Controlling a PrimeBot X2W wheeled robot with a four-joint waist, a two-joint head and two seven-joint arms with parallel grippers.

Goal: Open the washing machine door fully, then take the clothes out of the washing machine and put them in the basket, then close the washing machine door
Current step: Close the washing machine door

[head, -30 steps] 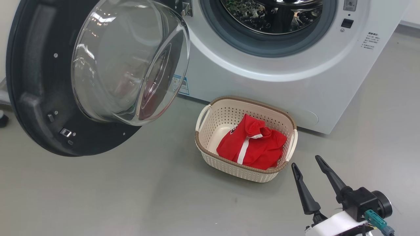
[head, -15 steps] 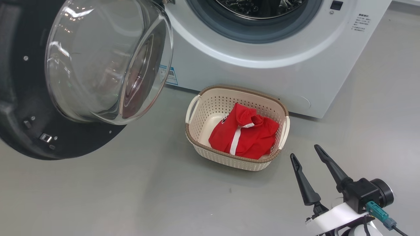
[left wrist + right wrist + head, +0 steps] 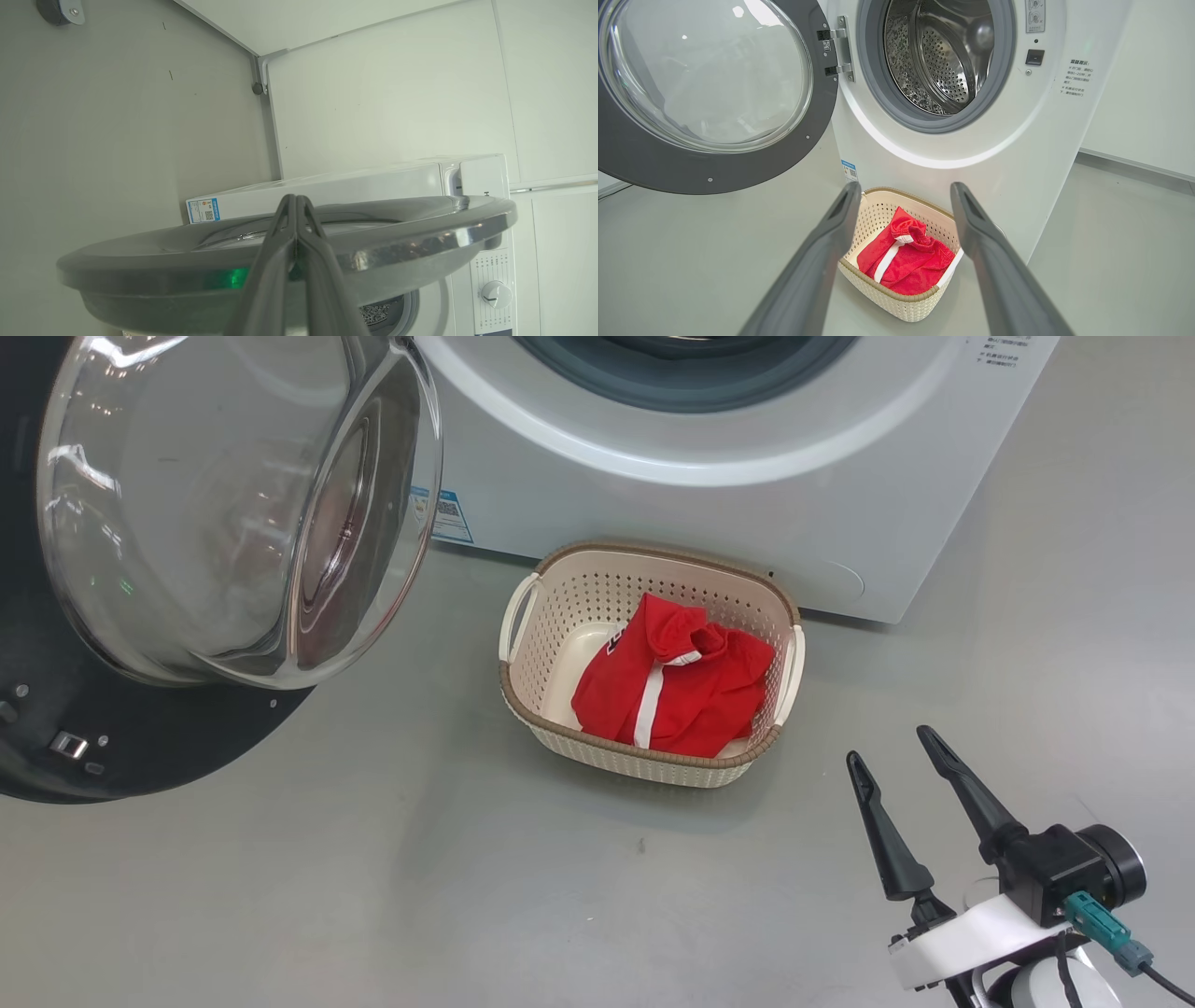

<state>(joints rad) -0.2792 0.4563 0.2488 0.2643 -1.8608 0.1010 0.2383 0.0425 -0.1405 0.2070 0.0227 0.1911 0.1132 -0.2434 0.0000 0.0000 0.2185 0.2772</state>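
Note:
The washing machine door [image 3: 93,747] stands swung open at the left, its glass bowl bulging toward me. The white washing machine [image 3: 709,495] is behind it, and its steel drum [image 3: 943,60] looks empty. The red clothes [image 3: 672,681] lie bunched in the cream basket [image 3: 644,763] on the floor in front of the machine. My right gripper [image 3: 890,747] hovers open to the basket's right, apart from it, and its fingers [image 3: 817,261] frame the basket [image 3: 896,303] and the clothes [image 3: 906,261]. My left gripper [image 3: 295,199] is shut on nothing, lying against the door's rim [image 3: 420,233]; whether it touches is unclear.
Grey floor spreads around the basket and in front of the machine. A white wall [image 3: 1134,116] rises to the right of the washer. A blue label [image 3: 448,518] sits low on the machine's front beside the door.
The head camera has moved, so the whole scene has slid up and to the left. My right gripper stays open near the basket. The clothes have not moved in the basket.

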